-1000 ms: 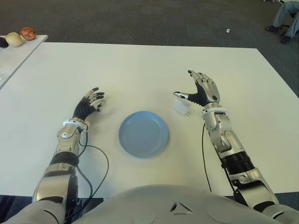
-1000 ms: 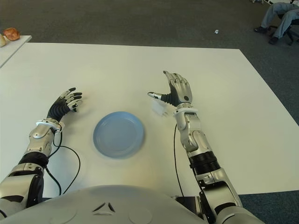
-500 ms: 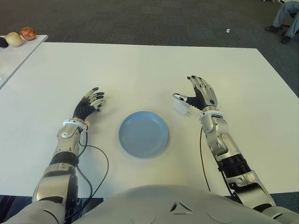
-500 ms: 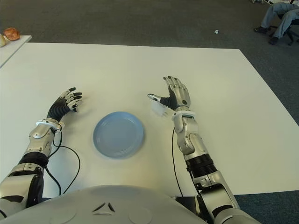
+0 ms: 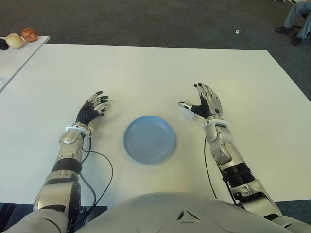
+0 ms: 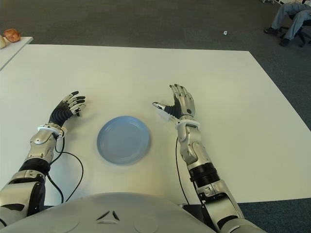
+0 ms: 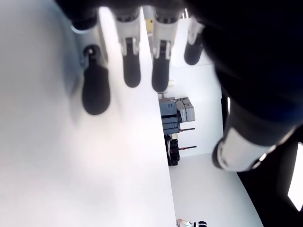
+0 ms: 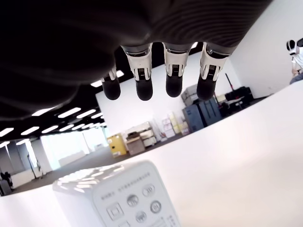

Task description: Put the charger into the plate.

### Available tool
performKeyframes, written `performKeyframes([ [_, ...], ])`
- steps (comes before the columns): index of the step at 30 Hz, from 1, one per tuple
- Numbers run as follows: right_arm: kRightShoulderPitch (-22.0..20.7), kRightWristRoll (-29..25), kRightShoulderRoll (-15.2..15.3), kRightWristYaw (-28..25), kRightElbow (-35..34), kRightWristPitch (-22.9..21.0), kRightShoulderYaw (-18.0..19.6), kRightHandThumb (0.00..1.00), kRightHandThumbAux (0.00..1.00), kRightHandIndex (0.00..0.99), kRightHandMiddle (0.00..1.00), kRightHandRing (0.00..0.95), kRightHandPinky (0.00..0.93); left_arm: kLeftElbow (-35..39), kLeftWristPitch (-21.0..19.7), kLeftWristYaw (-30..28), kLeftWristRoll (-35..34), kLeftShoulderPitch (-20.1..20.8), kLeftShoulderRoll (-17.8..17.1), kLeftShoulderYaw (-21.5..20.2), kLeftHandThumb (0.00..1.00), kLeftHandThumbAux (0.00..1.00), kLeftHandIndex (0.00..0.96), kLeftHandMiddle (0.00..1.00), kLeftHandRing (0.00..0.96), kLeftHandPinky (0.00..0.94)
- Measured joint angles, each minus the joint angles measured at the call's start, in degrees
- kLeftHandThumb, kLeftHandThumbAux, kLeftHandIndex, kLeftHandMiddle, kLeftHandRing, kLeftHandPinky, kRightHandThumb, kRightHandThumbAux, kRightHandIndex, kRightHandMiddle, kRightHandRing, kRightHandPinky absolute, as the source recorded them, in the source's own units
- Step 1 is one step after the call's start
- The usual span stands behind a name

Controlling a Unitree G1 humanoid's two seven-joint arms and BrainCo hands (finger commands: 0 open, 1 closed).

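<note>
The charger [image 5: 190, 114] is a small white block lying on the white table [image 5: 146, 73], just right of the blue plate [image 5: 149, 139]. My right hand [image 5: 197, 99] is over the charger with its fingers spread and the thumb reaching toward the plate side. In the right wrist view the charger [image 8: 118, 201] shows its printed face below the straight fingertips [image 8: 173, 82], and a gap lies between them. Nothing is in the plate. My left hand [image 5: 95, 106] shows to the left of the plate, fingers relaxed, holding nothing.
A second white table [image 5: 9, 58] at the far left carries round food items [image 5: 22, 37]. A black cable [image 5: 106, 167] loops beside my left forearm. A seated person's legs [image 5: 297, 18] show at the far right on the carpet.
My right hand has shifted only slightly over the charger, still spread. The charger, plate and left hand have not moved.
</note>
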State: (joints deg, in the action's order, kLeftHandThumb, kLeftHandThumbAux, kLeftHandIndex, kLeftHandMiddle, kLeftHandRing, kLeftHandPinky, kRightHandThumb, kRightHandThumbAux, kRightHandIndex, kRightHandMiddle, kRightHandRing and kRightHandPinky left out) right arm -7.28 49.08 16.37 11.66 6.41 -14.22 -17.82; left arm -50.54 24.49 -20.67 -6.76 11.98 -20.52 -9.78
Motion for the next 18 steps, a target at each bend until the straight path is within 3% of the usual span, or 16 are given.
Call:
performKeyframes([
  [18,-0.72,-0.26,-5.20,7.32,10.93,-0.84,-1.48,0.330,0.239,0.000,0.000,0.000,0.000,0.96,-0.53,0.00,0.00,-0.46,0.04,0.02,0.039,0.725,0.109,0.223,0.192,0.131],
])
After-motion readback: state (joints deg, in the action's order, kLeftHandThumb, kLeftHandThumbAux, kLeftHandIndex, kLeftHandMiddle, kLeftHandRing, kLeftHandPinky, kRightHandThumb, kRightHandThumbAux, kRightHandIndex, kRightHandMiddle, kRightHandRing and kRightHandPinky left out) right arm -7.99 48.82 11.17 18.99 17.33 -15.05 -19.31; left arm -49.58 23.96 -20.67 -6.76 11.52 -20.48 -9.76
